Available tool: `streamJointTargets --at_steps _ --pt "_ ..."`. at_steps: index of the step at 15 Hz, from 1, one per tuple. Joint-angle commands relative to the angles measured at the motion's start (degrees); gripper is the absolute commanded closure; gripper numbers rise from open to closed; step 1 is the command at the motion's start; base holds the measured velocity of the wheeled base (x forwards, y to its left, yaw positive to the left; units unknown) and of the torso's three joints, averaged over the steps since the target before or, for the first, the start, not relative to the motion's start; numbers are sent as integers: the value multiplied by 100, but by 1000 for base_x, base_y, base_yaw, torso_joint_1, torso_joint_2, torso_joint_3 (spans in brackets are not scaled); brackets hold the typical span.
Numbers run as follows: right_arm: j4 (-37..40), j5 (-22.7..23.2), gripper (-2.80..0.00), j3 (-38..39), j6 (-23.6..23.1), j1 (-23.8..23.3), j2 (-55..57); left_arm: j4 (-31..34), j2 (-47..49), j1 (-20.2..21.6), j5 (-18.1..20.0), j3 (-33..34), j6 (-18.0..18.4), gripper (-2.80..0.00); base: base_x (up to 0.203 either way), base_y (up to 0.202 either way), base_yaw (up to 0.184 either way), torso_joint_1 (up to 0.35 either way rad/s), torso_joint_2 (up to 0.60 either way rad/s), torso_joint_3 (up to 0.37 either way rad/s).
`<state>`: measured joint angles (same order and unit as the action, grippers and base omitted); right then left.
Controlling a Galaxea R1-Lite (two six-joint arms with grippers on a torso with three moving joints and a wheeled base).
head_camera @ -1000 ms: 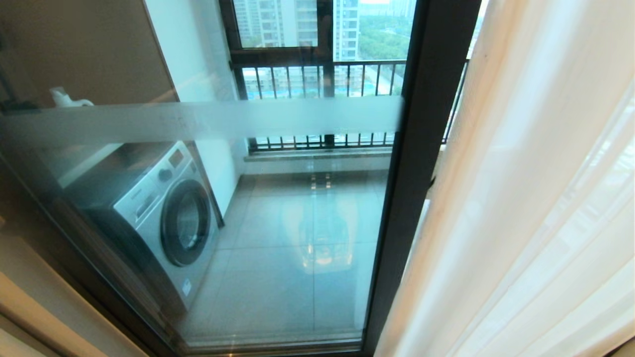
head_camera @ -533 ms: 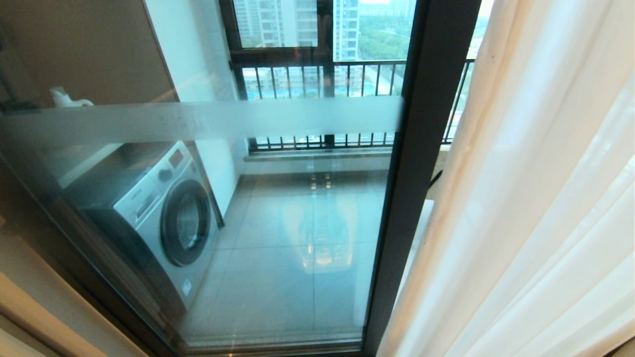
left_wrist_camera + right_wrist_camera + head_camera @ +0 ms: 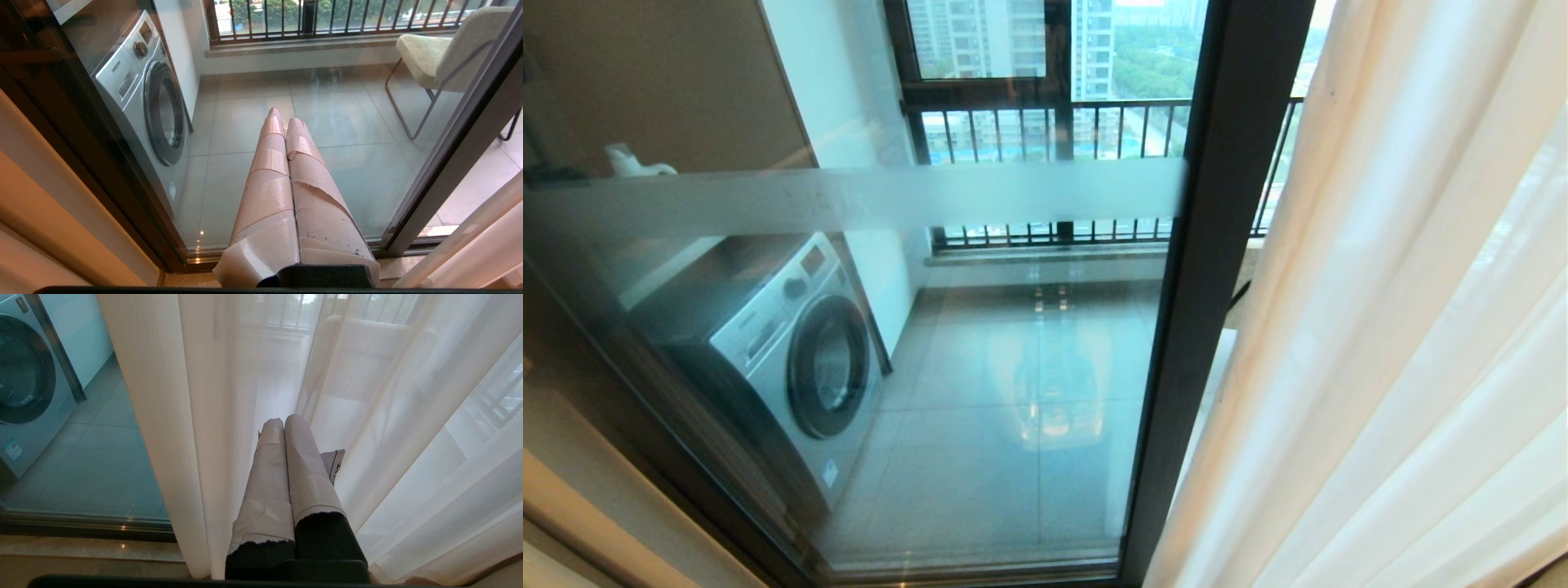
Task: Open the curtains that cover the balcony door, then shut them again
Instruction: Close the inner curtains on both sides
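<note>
I see the curtains (image 3: pixel 1405 327) bunched at my right, the balcony door (image 3: pixel 980 351) glass bare. Both the left gripper (image 3: pixel 282 116) and right gripper (image 3: pixel 282 422) are clenched, empty. To close, I'd unclench the right and pinch the leading fold

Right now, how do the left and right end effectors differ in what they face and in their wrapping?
The left end effector points at the bare glass of the balcony door; the right end effector points into the sheer curtains. The left end effector's tape is pinkish tan and reaches its base; the right end effector's is paler, with black showing at the base. Both are shut, holding nothing.
</note>
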<state>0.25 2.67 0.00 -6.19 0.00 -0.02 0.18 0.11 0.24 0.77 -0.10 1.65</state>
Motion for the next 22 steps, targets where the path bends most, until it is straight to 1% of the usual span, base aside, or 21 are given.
streamJointTargets --at_steps 1,13,16,18,22 --pt "1 5 0 0 -5 0 2 -1 -2 2 2 1 2 0 0 0 0 0 0 0" --pt "1 5 0 0 -5 0 2 8 -2 2 -6 1 -15 0 0 0 0 0 0 0" --pt "1 5 0 0 -5 0 2 8 -2 2 -77 1 -68 0 0 13 5 2 0 1" --pt "1 5 0 0 -5 0 2 8 -2 2 -86 1 -68 0 -1 104 5 5 2 -1" --pt "1 5 0 0 -5 0 2 8 -2 2 -86 1 -86 0 0 180 2 1 0 1"
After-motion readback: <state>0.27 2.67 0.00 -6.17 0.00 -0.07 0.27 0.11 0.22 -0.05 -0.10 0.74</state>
